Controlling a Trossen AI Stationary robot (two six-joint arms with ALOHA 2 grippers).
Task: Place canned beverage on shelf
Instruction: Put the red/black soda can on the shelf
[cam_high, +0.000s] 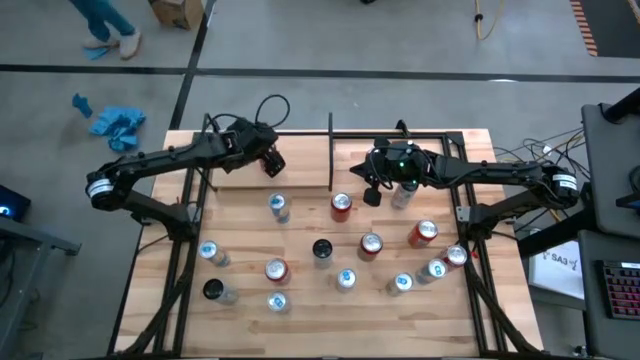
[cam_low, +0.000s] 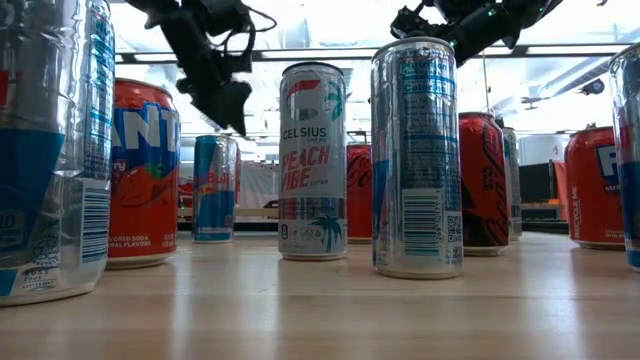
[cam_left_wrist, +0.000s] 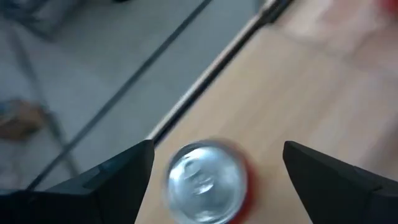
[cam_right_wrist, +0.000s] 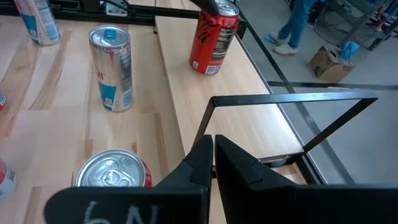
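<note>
The red can (cam_left_wrist: 205, 180) stands upright on the shelf (cam_high: 300, 170), on its plank floor near the black frame's edge. Treat it as rigid but thin-walled: smooth, slippery metal, and heavy if it is full. Take it round the middle of the body, not the rim, with a modest squeeze. Your left tool (cam_left_wrist: 217, 146) hangs right above it, spread wide, one finger to each side, not touching. Your right tool (cam_right_wrist: 214, 140) is shut and empty over the bench (cam_high: 300, 320), among the other cans.
</note>
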